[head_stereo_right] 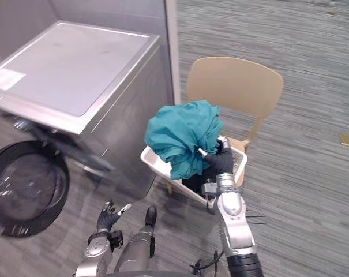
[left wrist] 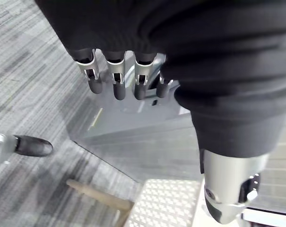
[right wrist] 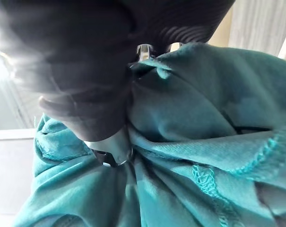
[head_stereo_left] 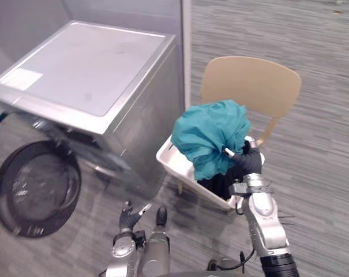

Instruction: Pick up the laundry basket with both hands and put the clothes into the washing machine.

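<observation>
Basket (head_stereo_left: 174, 160) sits on the chair (head_stereo_left: 252, 83) beside the washing machine (head_stereo_left: 87, 75), so we clutch the teal cloth (head_stereo_left: 211, 135) in our right hand (head_stereo_left: 247, 158) just above it, probably for a short swing over, left hand (head_stereo_left: 128, 218) dangling loose-fingered.

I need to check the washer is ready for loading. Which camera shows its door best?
The left eye view: the round door stands open at the front of the washer, whole in frame. The right eye view crops its left edge. The wrist views point at carpet and teal cloth instead.

Soft teal cloth (head_stereo_left: 211, 135), matt carpet (head_stereo_left: 312, 173)
</observation>
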Robot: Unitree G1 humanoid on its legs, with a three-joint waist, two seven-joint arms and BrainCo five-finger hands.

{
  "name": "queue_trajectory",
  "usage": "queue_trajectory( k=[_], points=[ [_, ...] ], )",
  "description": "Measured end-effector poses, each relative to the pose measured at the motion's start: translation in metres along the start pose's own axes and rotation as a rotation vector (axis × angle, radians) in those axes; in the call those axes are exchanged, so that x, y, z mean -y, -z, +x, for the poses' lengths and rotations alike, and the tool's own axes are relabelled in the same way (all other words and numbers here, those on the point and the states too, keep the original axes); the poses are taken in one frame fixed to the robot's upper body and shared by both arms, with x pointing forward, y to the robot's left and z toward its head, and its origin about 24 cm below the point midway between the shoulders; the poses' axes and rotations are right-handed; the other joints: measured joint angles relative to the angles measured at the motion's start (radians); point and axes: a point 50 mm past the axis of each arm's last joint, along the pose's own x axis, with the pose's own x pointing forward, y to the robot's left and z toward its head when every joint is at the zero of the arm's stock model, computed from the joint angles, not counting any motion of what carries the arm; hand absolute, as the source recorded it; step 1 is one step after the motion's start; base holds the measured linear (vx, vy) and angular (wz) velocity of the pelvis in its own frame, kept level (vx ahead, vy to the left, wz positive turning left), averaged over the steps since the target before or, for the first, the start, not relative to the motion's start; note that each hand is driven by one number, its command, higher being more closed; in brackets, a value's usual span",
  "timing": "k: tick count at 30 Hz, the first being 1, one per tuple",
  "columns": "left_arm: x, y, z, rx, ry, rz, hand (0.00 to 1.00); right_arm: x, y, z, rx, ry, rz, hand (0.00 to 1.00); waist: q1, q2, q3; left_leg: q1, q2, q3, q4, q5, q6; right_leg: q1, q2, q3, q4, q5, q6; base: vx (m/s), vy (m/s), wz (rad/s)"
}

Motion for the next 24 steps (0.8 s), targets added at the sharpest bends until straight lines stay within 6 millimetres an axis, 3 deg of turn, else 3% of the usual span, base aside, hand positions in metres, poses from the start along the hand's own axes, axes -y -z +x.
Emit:
queue_trajectory(
  k=[2, 4, 6, 8, 11, 15, 18, 19, 24],
  points=[
    [0.003, -0.026, 0.012, 0.130, 0.057, 0.037, 0.00, -0.005, 0.007, 0.011, -0.023, -0.076, -0.035, 1.00, 0.000, 0.001, -0.002, 0.073, 0.012, 0.007, 0.007, -0.054, -0.003, 0.002, -0.002, -0.027, -0.054, 0.050, 0.002, -0.17, 0.064, 0.44],
    [0.016, -0.048, 0.022, 0.233, 0.166, 0.106, 0.00, -0.005, 0.012, 0.014, -0.046, -0.126, -0.054, 1.00, -0.010, 0.003, -0.009, 0.135, 0.021, 0.061, -0.057, -0.058, -0.003, 0.008, -0.013, -0.071, -0.089, 0.079, 0.021, -0.15, 0.116, 0.75],
    [0.036, -0.071, 0.029, 0.365, 0.326, 0.243, 0.00, -0.006, 0.016, 0.016, -0.064, -0.180, -0.036, 1.00, -0.030, 0.021, -0.036, 0.209, 0.022, 0.075, -0.277, -0.019, -0.058, 0.004, -0.011, -0.130, -0.124, 0.108, 0.062, -0.12, 0.189, 0.82],
    [0.040, -0.075, 0.032, 0.400, 0.373, 0.323, 0.00, -0.014, 0.021, 0.020, -0.085, -0.220, -0.017, 1.00, -0.030, 0.011, -0.044, 0.225, 0.015, 0.071, -0.330, -0.019, -0.059, 0.005, -0.014, -0.136, -0.138, 0.130, 0.077, -0.08, 0.183, 0.30],
    [0.038, -0.063, 0.031, 0.368, 0.417, 0.433, 0.00, -0.042, 0.024, 0.017, -0.102, -0.346, 0.021, 1.00, -0.018, -0.014, -0.059, 0.240, -0.026, 0.054, -0.315, -0.015, -0.057, 0.062, -0.036, -0.131, -0.196, 0.166, 0.108, -0.05, 0.183, 0.23],
    [0.041, -0.061, 0.028, 0.385, 0.437, 0.516, 0.00, -0.076, 0.013, 0.022, -0.057, -0.457, 0.069, 1.00, -0.016, -0.022, -0.071, 0.242, -0.046, 0.049, -0.328, 0.007, -0.047, 0.085, -0.044, -0.134, -0.239, 0.198, 0.114, -0.05, 0.089, 0.14],
    [0.054, -0.060, 0.025, 0.410, 0.447, 0.531, 0.00, -0.103, 0.016, 0.017, -0.081, -0.530, 0.121, 1.00, -0.016, -0.025, -0.082, 0.244, -0.049, 0.040, -0.362, 0.034, -0.041, 0.092, -0.037, -0.139, -0.275, 0.224, 0.115, -0.07, 0.020, 0.08],
    [0.059, -0.061, 0.025, 0.424, 0.416, 0.540, 1.00, -0.115, 0.020, 0.012, -0.108, -0.557, 0.160, 1.00, -0.014, -0.027, -0.084, 0.246, -0.046, 0.026, -0.379, 0.047, -0.039, 0.092, -0.028, -0.145, -0.283, 0.233, 0.109, -0.06, -0.003, 0.13],
    [0.065, -0.060, 0.026, 0.426, 0.306, 0.524, 1.00, -0.125, 0.023, 0.002, -0.140, -0.576, 0.244, 1.00, -0.002, -0.031, -0.089, 0.258, -0.032, 0.005, -0.412, 0.074, -0.048, 0.097, -0.010, -0.156, -0.283, 0.237, 0.104, -0.05, -0.026, 0.08]
  ],
)
